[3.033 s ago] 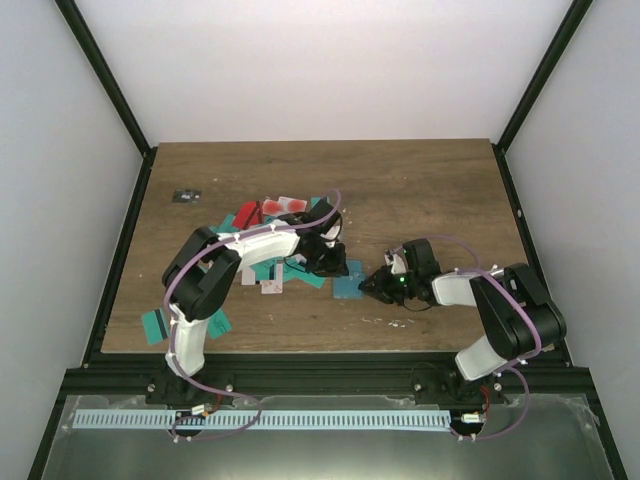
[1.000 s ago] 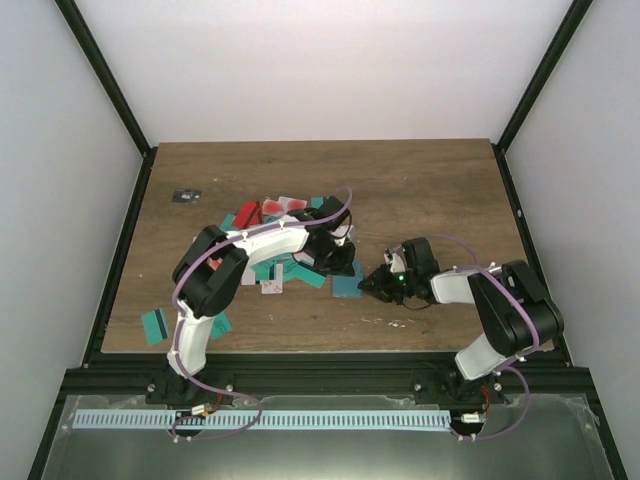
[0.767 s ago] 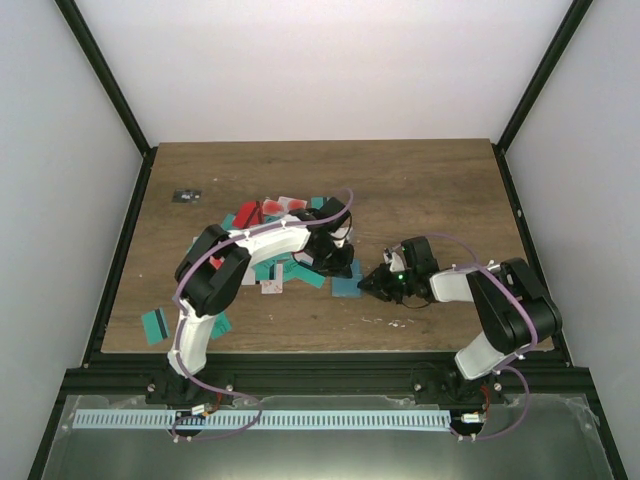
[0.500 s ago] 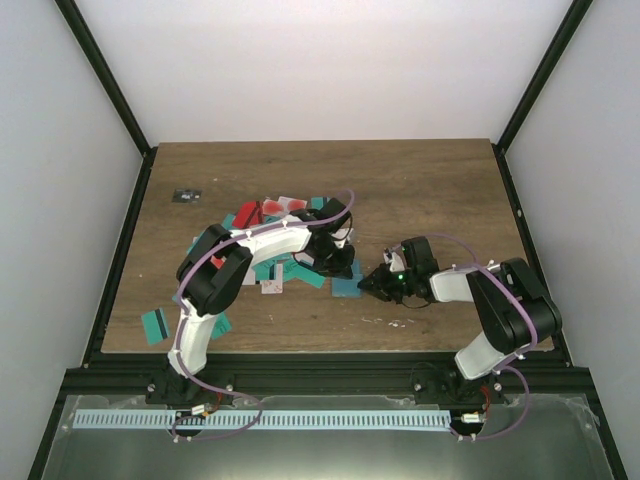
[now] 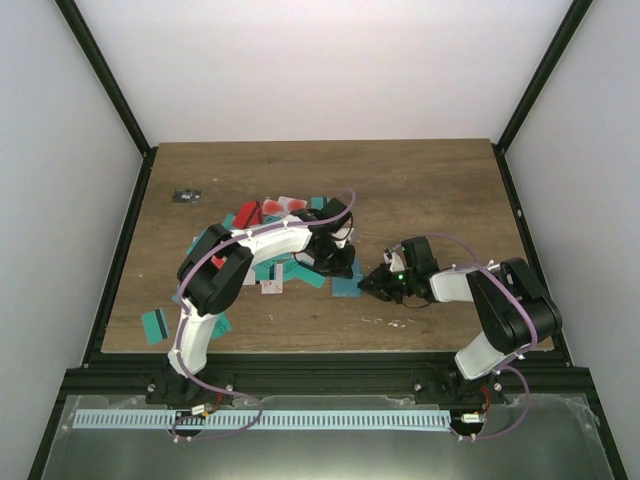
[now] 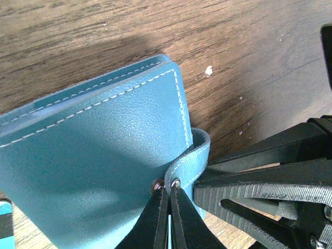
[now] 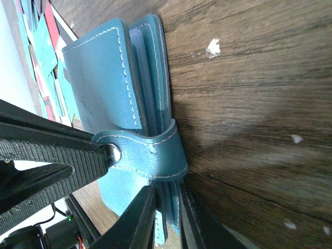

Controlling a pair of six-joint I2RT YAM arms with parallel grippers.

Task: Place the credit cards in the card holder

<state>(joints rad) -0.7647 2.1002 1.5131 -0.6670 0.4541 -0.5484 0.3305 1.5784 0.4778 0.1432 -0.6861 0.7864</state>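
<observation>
The blue-teal card holder (image 5: 347, 286) lies closed on the wooden table between my two grippers. In the left wrist view the card holder (image 6: 93, 155) fills the left, and my left gripper (image 6: 166, 189) is shut on its snap strap (image 6: 194, 155). In the right wrist view my right gripper (image 7: 167, 207) is shut on the near edge of the card holder (image 7: 104, 78), just below the strap (image 7: 150, 155). In the top view the left gripper (image 5: 340, 264) and the right gripper (image 5: 372, 283) meet at the holder. The credit cards (image 5: 272, 212), teal, red and white-pink, lie in a loose pile behind the left arm.
More teal cards lie near the table's front left (image 5: 155, 325). A small dark object (image 5: 185, 195) lies at the back left. A black frame edges the table. Cards show at the top left of the right wrist view (image 7: 41, 46).
Since three seconds ago my left gripper has edged right onto the card holder, and the right gripper has drawn slightly in. Over the last half second almost nothing has moved.
</observation>
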